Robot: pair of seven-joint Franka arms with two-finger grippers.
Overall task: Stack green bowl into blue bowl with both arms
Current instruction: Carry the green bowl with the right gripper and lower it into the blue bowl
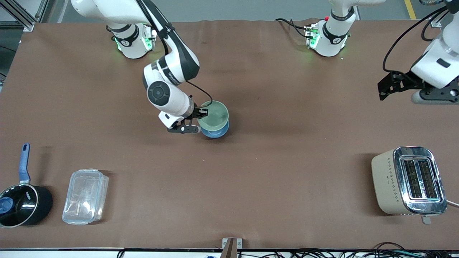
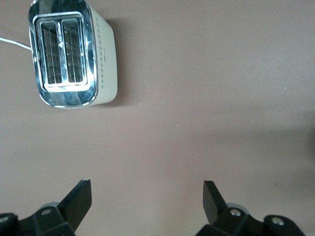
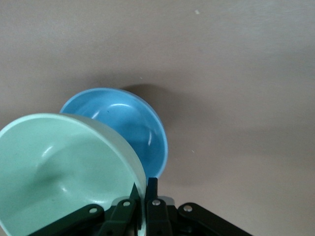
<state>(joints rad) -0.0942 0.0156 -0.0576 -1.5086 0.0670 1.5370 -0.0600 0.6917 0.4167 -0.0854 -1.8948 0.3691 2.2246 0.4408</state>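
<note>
A brown tabletop point(image 1: 272, 172) carries three bystanders. At about four o'clock from its middle stands a cream two-slot toaster point(image 1: 407, 181) with a chrome top. Around eight o'clock lies a clear plastic lidded container point(image 1: 85, 196), and just beside it, at the edge, a black saucepan point(image 1: 22, 204) with a blue handle.

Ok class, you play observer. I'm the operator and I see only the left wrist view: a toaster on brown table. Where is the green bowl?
Observer: The right claw grips the green bowl by its rim.
Operator: My left claw waits open. And the blue bowl?
Observer: The blue bowl sits on the table, partly under the green bowl.
Operator: Stacked, then?
Observer: Not yet. The right wrist view shows the green bowl tilted over it, not seated.
</note>
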